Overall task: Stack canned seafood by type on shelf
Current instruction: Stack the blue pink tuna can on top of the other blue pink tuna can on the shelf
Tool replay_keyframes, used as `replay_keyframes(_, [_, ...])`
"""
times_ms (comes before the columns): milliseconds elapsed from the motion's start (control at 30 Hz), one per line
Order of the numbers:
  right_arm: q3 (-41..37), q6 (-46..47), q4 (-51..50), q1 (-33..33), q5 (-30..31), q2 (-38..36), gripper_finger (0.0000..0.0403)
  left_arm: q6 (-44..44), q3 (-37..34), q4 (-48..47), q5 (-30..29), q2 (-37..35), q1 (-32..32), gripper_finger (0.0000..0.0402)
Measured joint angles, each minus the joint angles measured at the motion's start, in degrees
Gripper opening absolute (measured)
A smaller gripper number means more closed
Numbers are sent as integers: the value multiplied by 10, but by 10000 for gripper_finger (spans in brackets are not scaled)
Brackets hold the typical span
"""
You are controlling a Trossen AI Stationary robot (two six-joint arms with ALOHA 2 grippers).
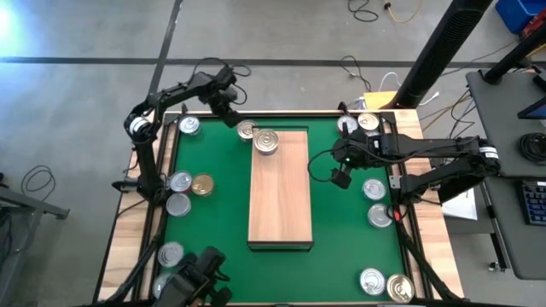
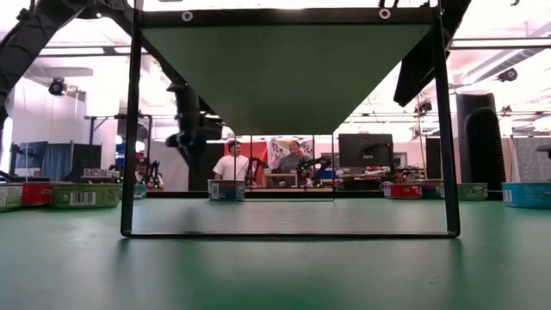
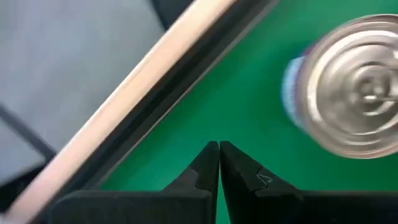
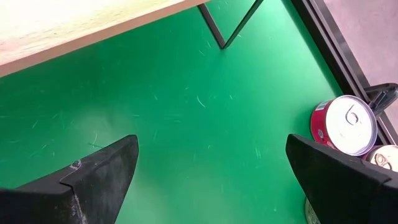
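Observation:
The shelf (image 1: pixel 280 188), a long light-wood board, stands mid-table on the green mat. One silver-topped can (image 1: pixel 267 141) sits on its far end. A second can (image 1: pixel 247 130) stands on the mat just off the shelf's far left corner and looks blurred in the left wrist view (image 3: pixel 354 87). My left gripper (image 1: pixel 230 118) hovers shut beside that can, pointing down, and touches nothing (image 3: pixel 219 152). My right gripper (image 1: pixel 341 175) hangs open over bare mat to the right of the shelf (image 4: pixel 211 168). More canned seafood stands along the left side (image 1: pixel 180 182) and the right side (image 1: pixel 374 188).
Loose cans: far left (image 1: pixel 188 126), gold-topped left (image 1: pixel 202 185), near left (image 1: pixel 171 254), far right (image 1: pixel 368 122), near right (image 1: pixel 372 280). A red-sided can (image 4: pixel 345 124) stands by the mat's dark rim. The shelf's leg (image 4: pixel 230 28) stands beyond my right gripper. People sit in the room behind (image 2: pixel 231 164).

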Motion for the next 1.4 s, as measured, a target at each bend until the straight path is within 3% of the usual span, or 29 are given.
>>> replay_keyframes(300, [0,5,0,0,0,0,400,-70,-36,-42,-2,19,13,0])
replay_keyframes(767, [0,2,-24,0,6,0,400,-70,-43,51,68,71,-15,0])
replay_keyframes(933, [0,1,-24,0,6,0,400,-78,-38,125,145,84,-38,0])
replay_keyframes(1000, [0,1,-22,0,7,0,400,-79,-33,185,198,86,-48,0])
replay_keyframes(1167, [-1,2,-19,0,6,0,400,-95,-31,228,330,80,-46,0])
replay_keyframes(1400, [-21,-28,-7,0,6,0,400,-68,-33,201,337,72,-46,0])
